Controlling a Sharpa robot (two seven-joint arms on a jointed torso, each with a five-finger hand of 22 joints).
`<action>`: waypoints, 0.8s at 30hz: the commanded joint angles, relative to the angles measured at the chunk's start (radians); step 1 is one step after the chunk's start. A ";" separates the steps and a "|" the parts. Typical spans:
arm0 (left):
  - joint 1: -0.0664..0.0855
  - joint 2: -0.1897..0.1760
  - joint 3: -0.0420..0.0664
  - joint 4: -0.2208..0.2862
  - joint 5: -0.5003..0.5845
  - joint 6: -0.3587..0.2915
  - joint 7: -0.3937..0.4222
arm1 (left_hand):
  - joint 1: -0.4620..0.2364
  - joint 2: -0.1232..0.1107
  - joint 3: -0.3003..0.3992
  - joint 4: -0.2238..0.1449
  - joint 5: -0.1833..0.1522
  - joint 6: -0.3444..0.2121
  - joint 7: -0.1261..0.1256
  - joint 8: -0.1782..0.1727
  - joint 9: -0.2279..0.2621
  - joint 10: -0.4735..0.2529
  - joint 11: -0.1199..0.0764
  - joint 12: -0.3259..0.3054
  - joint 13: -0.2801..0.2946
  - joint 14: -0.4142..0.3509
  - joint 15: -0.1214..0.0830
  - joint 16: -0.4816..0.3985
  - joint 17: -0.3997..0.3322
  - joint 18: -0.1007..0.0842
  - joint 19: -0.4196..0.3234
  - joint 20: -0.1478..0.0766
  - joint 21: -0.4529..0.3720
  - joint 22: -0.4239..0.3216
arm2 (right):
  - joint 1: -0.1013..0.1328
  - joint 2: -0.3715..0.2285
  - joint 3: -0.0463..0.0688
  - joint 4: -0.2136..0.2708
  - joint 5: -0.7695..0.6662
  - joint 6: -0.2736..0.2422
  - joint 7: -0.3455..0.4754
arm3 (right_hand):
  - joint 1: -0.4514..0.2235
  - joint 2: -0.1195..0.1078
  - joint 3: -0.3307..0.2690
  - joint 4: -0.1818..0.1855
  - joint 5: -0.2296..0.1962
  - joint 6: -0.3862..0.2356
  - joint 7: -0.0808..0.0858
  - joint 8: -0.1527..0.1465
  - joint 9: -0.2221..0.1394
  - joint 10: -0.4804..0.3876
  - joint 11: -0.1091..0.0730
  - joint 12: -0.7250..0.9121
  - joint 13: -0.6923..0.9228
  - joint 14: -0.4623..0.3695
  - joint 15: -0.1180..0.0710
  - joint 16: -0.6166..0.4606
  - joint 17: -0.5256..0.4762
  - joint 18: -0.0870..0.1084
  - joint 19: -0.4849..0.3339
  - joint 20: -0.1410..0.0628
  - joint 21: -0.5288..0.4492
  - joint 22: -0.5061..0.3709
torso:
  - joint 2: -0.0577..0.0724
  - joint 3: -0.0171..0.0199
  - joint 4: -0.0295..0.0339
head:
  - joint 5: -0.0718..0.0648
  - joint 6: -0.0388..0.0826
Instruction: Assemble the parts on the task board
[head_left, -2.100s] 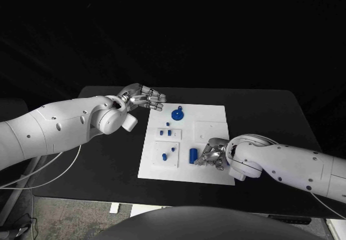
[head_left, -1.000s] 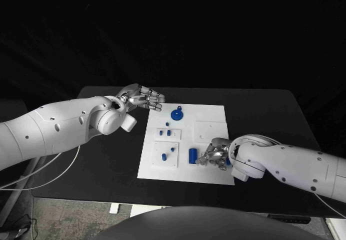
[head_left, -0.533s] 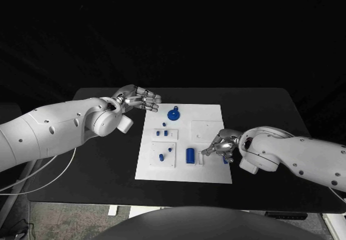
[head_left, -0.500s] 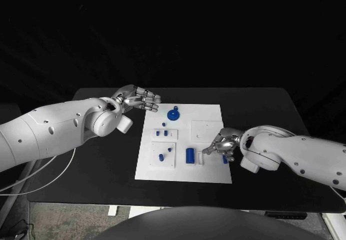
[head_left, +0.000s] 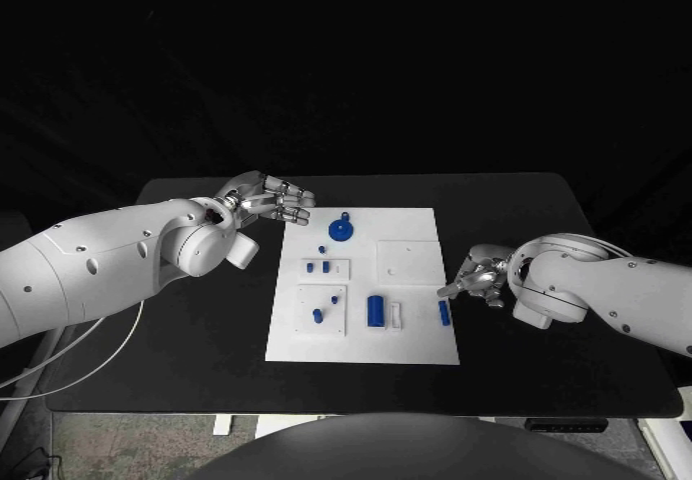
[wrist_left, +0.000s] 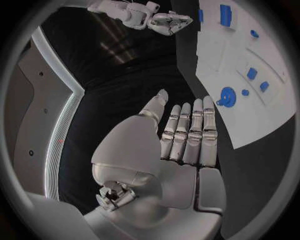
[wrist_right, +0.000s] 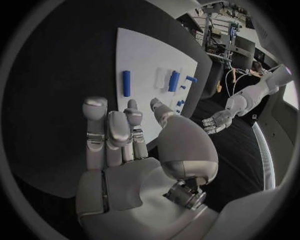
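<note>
The white task board (head_left: 361, 345) lies mid-table with several blue parts on it. A round knobbed part (head_left: 340, 229) sits at the far end, and a thick cylinder (head_left: 375, 309) lies near the front. A slim blue part (head_left: 444, 313) lies free by the board's right edge. My right hand (head_left: 476, 277) hovers just off that edge, fingers apart, holding nothing. In the right wrist view, the slim part (wrist_right: 126, 83) and the cylinder (wrist_right: 174, 80) lie beyond my right hand (wrist_right: 119, 140). My left hand (head_left: 267, 198) hangs open by the board's far left corner, its palm (wrist_left: 181, 145) empty, the round part (wrist_left: 226, 96) nearby.
Small blue pieces stand in two inset plates on the board's left half (head_left: 320, 266) (head_left: 326, 307). A square white inset (head_left: 408, 260) sits right of centre. Black tabletop (head_left: 188, 330) surrounds the board on all sides.
My right hand has drawn back to the right, off the board's edge. The left hand keeps its place; the camera has shifted slightly.
</note>
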 joint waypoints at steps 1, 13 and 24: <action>0.000 0.001 0.000 0.001 0.002 0.015 0.005 | -0.001 0.007 -0.001 0.004 0.004 -0.006 0.000 0.004 0.000 -0.001 0.002 0.004 -0.001 -0.005 0.002 -0.003 -0.001 0.008 0.006 0.002 0.006 -0.001 | 0.001 -0.002 0.000 -0.006 -0.097 0.059 -0.079 | -0.015 -0.054 0.079 0.037 -0.024 -0.005 0.001 0.001 -0.001 0.004 0.002 -0.008 -0.002 0.000 -0.002 0.002 -0.001 -0.004 0.006 -0.001 0.004 0.072 | 0.000 -0.0010 0.0006 | -0.002 0.000; 0.000 0.001 0.000 0.000 0.002 0.017 0.005 | -0.001 0.007 -0.001 0.004 0.004 -0.006 0.000 0.004 0.000 -0.001 0.002 0.004 -0.001 -0.005 0.002 -0.003 -0.001 0.008 0.006 0.002 0.006 -0.001 | -0.012 0.018 -0.005 -0.039 -0.110 0.075 -0.115 | -0.043 -0.082 0.041 0.130 -0.026 -0.018 0.003 0.002 -0.018 -0.002 0.004 -0.032 -0.009 0.000 -0.002 -0.008 0.003 -0.008 0.006 -0.003 -0.009 0.070 | 0.000 -0.0012 0.0023 | -0.007 0.000; 0.000 0.002 0.000 0.000 0.002 0.019 0.004 | -0.001 0.005 -0.001 0.007 0.003 -0.007 0.001 0.004 0.000 -0.001 0.003 0.004 -0.001 -0.005 0.002 -0.003 -0.001 0.009 0.006 0.002 0.006 -0.002 | -0.044 0.059 -0.010 -0.055 -0.082 0.072 -0.104 | -0.036 -0.090 -0.024 0.175 -0.026 -0.026 0.005 0.002 -0.022 -0.007 0.006 -0.042 -0.010 0.001 -0.001 -0.014 0.004 -0.007 0.005 -0.002 -0.018 0.069 | 0.001 -0.0006 0.0030 | -0.007 0.000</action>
